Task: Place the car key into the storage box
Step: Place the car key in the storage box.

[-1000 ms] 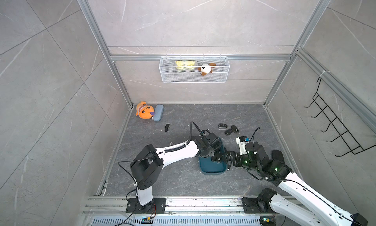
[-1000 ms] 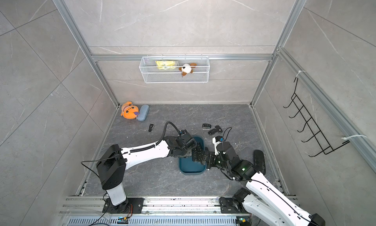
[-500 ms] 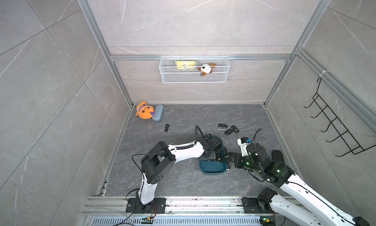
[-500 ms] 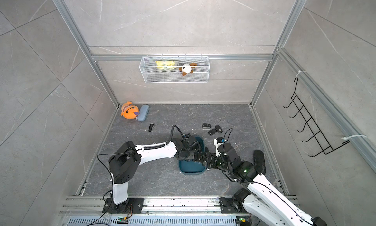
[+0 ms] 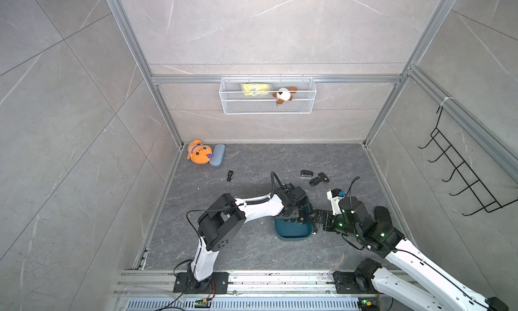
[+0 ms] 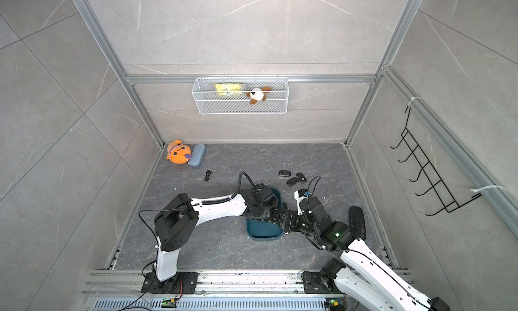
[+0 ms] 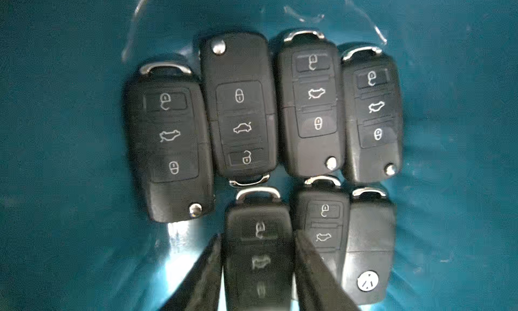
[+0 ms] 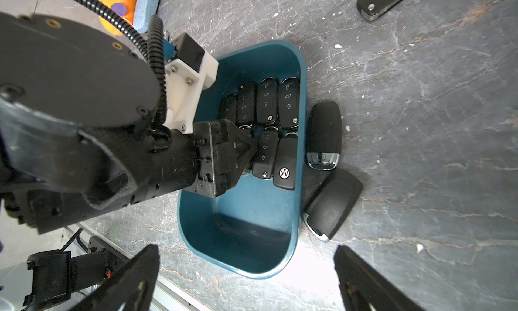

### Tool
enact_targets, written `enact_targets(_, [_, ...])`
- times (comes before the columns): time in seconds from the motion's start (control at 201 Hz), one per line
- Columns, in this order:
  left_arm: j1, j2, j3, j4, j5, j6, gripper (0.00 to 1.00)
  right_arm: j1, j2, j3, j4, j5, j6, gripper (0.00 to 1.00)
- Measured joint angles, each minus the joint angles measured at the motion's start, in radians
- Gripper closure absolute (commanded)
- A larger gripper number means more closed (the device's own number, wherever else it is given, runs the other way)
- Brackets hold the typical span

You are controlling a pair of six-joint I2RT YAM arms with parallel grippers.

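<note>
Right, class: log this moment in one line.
left claw: straddling car key fob in teal storage box, grip unclear | right claw: open, beside box

grey floor [image 5: 246, 250] — storage box [image 5: 288, 231], loose keys [image 5: 306, 173]

Both my arms wear white shells between chunky black joint housings. On the left arm [image 5: 258, 208] a ribbed black cable conduit [image 8: 161, 60] loops to the wrist, past a cream printed camera bracket [image 8: 190, 79] studded with silver screws. The left gripper [image 8: 248, 157] is matte black and faceted. Green status lights [image 5: 340, 225] glow on the right arm [image 5: 414, 263]; flat black base plates [image 5: 221, 284] carry both
</note>
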Motion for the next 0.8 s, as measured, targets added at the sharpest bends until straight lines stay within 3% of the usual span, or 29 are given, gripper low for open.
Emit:
enact_targets(0.448, [0.000,0.005,0.009,0.001,0.004,0.000,0.54,0.000,0.000,-0.001,0.000,0.000,0.000,0.01])
enact_targets(0.796, [0.000,-0.042,0.009,-0.018,-0.005,-0.005,0.43,0.000,0.058,0.004,0.001,0.037,0.000,0.01])
